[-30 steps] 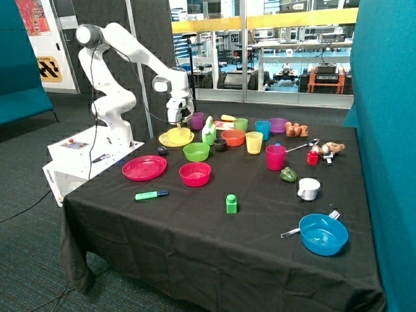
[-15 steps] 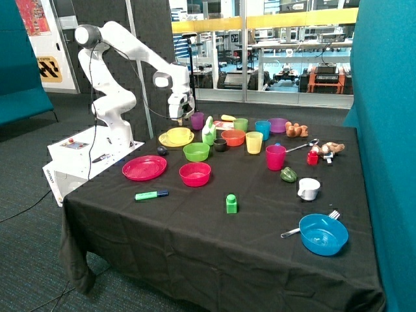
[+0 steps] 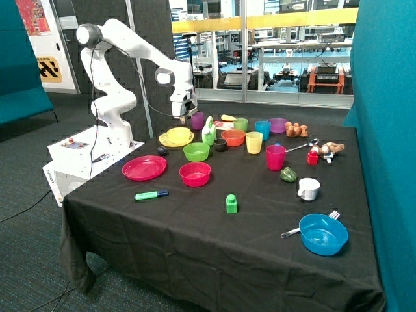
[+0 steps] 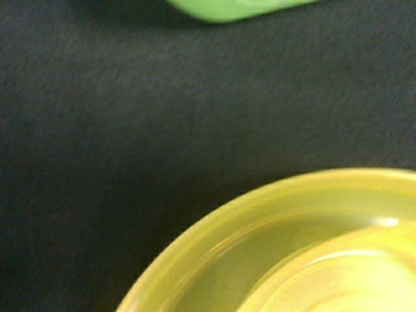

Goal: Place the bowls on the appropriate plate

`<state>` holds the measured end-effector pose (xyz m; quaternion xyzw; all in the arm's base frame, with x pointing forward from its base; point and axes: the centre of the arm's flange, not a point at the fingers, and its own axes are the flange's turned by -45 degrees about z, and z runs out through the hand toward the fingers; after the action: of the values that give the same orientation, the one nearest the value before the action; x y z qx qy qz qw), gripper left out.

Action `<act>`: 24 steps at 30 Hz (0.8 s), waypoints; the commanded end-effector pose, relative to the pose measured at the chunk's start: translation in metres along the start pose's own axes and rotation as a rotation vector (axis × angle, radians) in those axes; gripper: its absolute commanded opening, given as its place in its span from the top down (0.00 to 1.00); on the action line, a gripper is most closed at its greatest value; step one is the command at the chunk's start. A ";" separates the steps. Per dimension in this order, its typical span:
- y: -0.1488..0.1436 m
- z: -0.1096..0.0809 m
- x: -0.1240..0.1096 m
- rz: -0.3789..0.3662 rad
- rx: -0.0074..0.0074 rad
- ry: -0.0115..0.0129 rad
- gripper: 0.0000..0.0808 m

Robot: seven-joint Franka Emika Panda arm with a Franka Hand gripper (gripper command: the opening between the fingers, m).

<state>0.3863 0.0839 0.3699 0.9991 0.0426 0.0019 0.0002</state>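
Yellow bowl (image 3: 177, 136) sits on yellow plate (image 3: 164, 140); tool (image 3: 183, 119) hovers above — empty.

The arm (image 3: 130, 49) reaches forward, its pincer (image 3: 183, 119) pointing down, empty.

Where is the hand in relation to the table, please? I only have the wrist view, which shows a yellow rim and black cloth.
Observer: The hand hangs in the air above the yellow bowl, clear of it.
Operator: Is that bowl on a plate?
Observer: Yes, it sits in the yellow plate.
Operator: And the other bowl?
Observer: The red-pink bowl stands on the cloth beside the red-pink plate, not on it.
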 end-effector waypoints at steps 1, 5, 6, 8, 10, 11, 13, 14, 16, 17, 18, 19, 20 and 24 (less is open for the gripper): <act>0.026 -0.008 0.024 -0.013 0.0007 -0.0038 0.58; 0.039 -0.011 0.033 -0.022 0.0007 -0.0038 0.58; 0.041 -0.011 0.034 -0.023 0.0007 -0.0038 0.58; 0.049 -0.013 0.039 -0.033 0.0007 -0.0038 0.58; 0.055 -0.015 0.043 -0.036 0.0007 -0.0038 0.58; 0.058 -0.016 0.045 -0.039 0.0007 -0.0038 0.58; 0.062 -0.017 0.048 -0.041 0.0007 -0.0038 0.58; 0.065 -0.017 0.050 -0.044 0.0007 -0.0038 0.58; 0.068 -0.018 0.052 -0.047 0.0007 -0.0038 0.58; 0.071 -0.018 0.054 -0.052 0.0007 -0.0037 0.58; 0.075 -0.019 0.057 -0.062 0.0008 -0.0037 0.58; 0.077 -0.019 0.058 -0.062 0.0008 -0.0037 0.57; 0.078 -0.019 0.059 -0.062 0.0008 -0.0037 0.57; 0.088 -0.020 0.065 -0.080 0.0008 -0.0037 0.58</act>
<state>0.4394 0.0247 0.3855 0.9978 0.0663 0.0007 0.0007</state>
